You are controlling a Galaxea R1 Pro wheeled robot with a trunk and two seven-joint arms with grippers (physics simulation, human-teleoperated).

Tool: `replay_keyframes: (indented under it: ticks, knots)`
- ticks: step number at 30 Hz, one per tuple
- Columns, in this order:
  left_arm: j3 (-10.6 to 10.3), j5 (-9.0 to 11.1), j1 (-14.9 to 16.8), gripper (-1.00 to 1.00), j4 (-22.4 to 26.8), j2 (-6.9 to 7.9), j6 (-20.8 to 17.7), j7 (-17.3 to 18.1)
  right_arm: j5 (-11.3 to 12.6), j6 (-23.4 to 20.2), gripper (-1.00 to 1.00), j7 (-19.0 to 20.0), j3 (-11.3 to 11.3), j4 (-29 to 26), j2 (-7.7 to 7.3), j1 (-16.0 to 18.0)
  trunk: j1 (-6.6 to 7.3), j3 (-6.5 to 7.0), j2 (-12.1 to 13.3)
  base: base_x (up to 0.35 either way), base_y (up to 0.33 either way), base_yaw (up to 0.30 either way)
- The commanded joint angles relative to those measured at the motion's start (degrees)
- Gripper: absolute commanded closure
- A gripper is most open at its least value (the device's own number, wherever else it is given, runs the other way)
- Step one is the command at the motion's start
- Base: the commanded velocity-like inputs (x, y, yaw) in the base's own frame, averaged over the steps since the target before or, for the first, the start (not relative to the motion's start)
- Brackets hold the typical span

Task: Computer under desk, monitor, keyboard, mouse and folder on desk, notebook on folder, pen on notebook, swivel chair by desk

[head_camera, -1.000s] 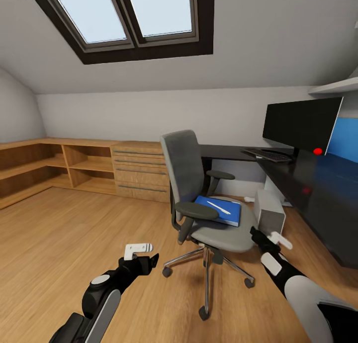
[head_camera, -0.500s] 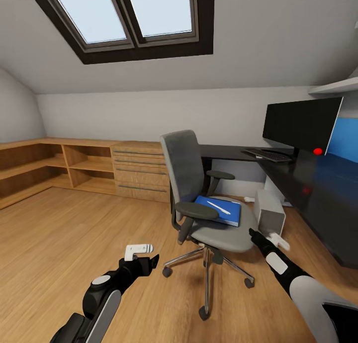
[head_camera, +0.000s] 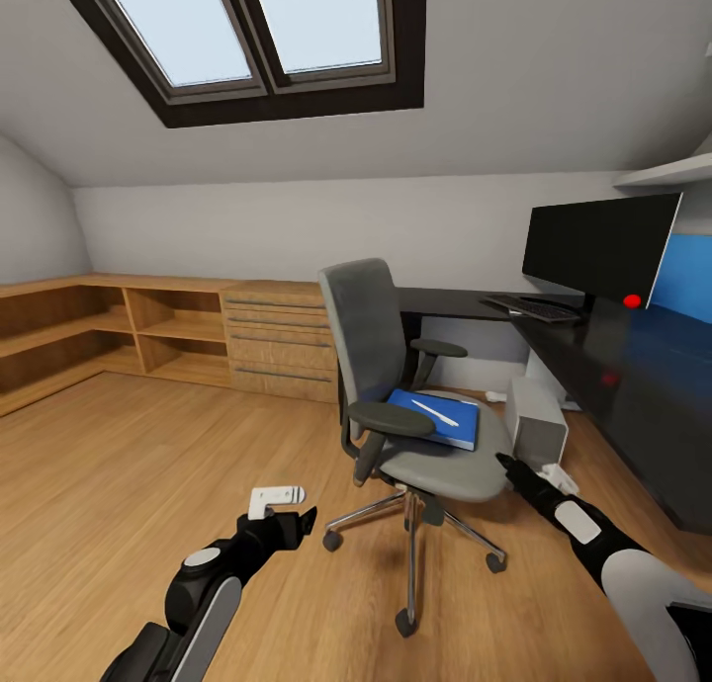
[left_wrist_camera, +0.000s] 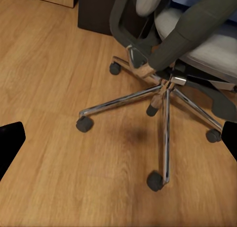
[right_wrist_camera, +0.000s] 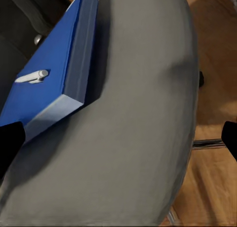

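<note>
- Right hand (head_camera: 539, 476) low and right of centre in the head view, spread wide, empty, hovering at the right edge of the swivel chair (head_camera: 405, 385) seat; in the right wrist view, dark fingertips (right_wrist_camera: 10, 140) at the two side edges with bare grey cushion between.
- Just beyond that hand: folder (head_camera: 433, 417), bright blue, flat on the seat toward the backrest, up and left of the hand in the head view; long axis slanting from lower left to upper centre in the right wrist view.
- On top of it, pen (head_camera: 434, 412), thin and white, lying diagonally; no separate notebook made out.
- Key relation: folder near the right hand, one thick side edge turned toward it; probably a short reach forward over the cushion, wrist turned across the short span.
- Left hand (head_camera: 285, 504) lower left of centre, open too, empty, above the floor (head_camera: 119, 465), well apart from the seat, aimed at the silver star base (left_wrist_camera: 165, 91).
- Further out: computer (head_camera: 535, 420) below the counter (head_camera: 633, 385) at right; monitor (head_camera: 599, 247) and keyboard (head_camera: 532, 307) up on it.
</note>
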State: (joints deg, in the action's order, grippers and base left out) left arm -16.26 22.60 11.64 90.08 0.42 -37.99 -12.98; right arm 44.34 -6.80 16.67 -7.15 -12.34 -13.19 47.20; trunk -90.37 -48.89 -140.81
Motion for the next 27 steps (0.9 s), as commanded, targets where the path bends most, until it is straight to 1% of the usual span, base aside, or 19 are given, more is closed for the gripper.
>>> replay_keyframes:
  ticks: [1,2,5,8,11,12,15,16,18,20,21,22,23,25,26,27]
  knots:
    - [-0.12,0.6,0.05,-1.0,-0.06,0.04,-0.15,-0.55,0.15,-0.96,-1.0,0.97,-0.48,-0.03,-0.17,0.02,0.01,-0.06,-0.03,0.0,0.0,0.0]
    - [-0.16,0.6,0.05,-1.0,-0.25,0.03,-0.15,-0.55,0.14,-1.65,-1.0,1.99,-0.48,-0.04,-0.5,0.01,0.01,-0.06,-0.03,0.0,0.0,0.0]
    - [-0.23,0.55,0.05,-1.0,-0.49,0.01,-0.15,-0.55,0.17,-2.46,-1.0,3.31,-0.54,-0.05,-1.09,0.0,0.01,-0.06,-0.03,0.0,0.0,0.0]
    - [-0.24,0.53,0.05,-1.0,-0.55,0.0,-0.15,-0.55,0.19,-2.66,-1.0,3.69,-0.79,-0.02,-1.37,0.0,0.01,-0.06,-0.03,0.0,0.0,0.0]
    - [-0.23,0.52,0.05,-1.0,-0.59,0.01,-0.15,-0.55,0.21,-2.8,-1.0,4.06,-1.61,0.0,-1.63,0.0,0.01,-0.06,-0.03,0.0,0.0,0.0]
    - [-0.25,0.51,0.05,-1.0,-0.6,-0.04,-0.15,-0.55,0.22,-2.85,-1.0,4.11,-3.22,0.02,-1.72,0.0,0.01,-0.06,-0.03,0.0,0.0,0.0]
    - [-0.26,0.51,0.05,-1.0,-0.6,-0.06,-0.15,-0.55,0.22,-2.86,-1.0,3.95,-4.77,0.03,-1.74,0.0,0.01,-0.06,-0.03,0.0,0.0,0.0]
    - [-0.26,0.51,0.05,-1.0,-0.6,-0.07,-0.15,-0.55,0.18,-2.86,-1.0,3.72,-5.97,0.03,-1.74,0.02,0.01,-0.06,-0.03,0.0,0.0,0.0]
    - [-0.26,0.51,0.05,-1.0,-0.61,-0.06,-0.15,-0.55,0.19,-2.51,-1.0,2.95,-7.45,-0.15,-1.68,0.01,0.01,-0.06,-0.03,0.0,0.0,0.0]
    - [-0.27,0.51,0.05,-1.0,-0.61,-0.06,-0.15,-0.55,0.2,-1.95,-1.0,2.66,-8.36,-0.24,-1.61,0.0,0.01,-0.06,-0.03,0.0,0.0,0.0]
    - [-0.27,0.51,0.05,-1.0,-0.61,-0.07,-0.15,-0.55,0.21,-0.52,-1.0,2.31,-10.41,-0.31,-1.46,0.0,0.01,-0.06,-0.03,0.0,0.0,0.0]
    - [-0.27,0.51,0.05,-1.0,-0.61,-0.07,-0.15,-0.55,0.21,0.13,-1.0,2.15,-11.29,-0.31,-1.39,0.0,0.01,-0.06,-0.03,0.0,0.0,0.0]
    - [-0.27,0.51,0.05,-1.0,-0.61,-0.06,-0.15,-0.55,0.22,1.68,-1.0,1.64,-13.25,-0.34,-1.25,0.0,0.01,-0.06,-0.03,0.0,0.0,0.0]
    - [-0.27,0.51,0.05,-1.0,-0.61,-0.06,-0.15,-0.55,0.22,3.62,-1.0,0.9,-15.19,-0.37,-1.04,0.0,0.01,-0.06,-0.03,0.0,0.0,0.0]
    - [-0.27,0.51,0.05,-1.0,-0.61,-0.07,-0.15,-0.55,0.22,6.06,-1.0,0.07,-16.73,-0.38,-0.64,0.0,0.01,-0.06,-0.03,0.0,0.0,0.0]
    - [-0.27,0.51,0.05,-1.0,-0.61,-0.07,-0.15,-0.55,0.22,7.45,-1.0,-0.34,-17.3,-0.39,-0.35,0.0,0.01,-0.06,-0.03,0.0,0.0,0.0]
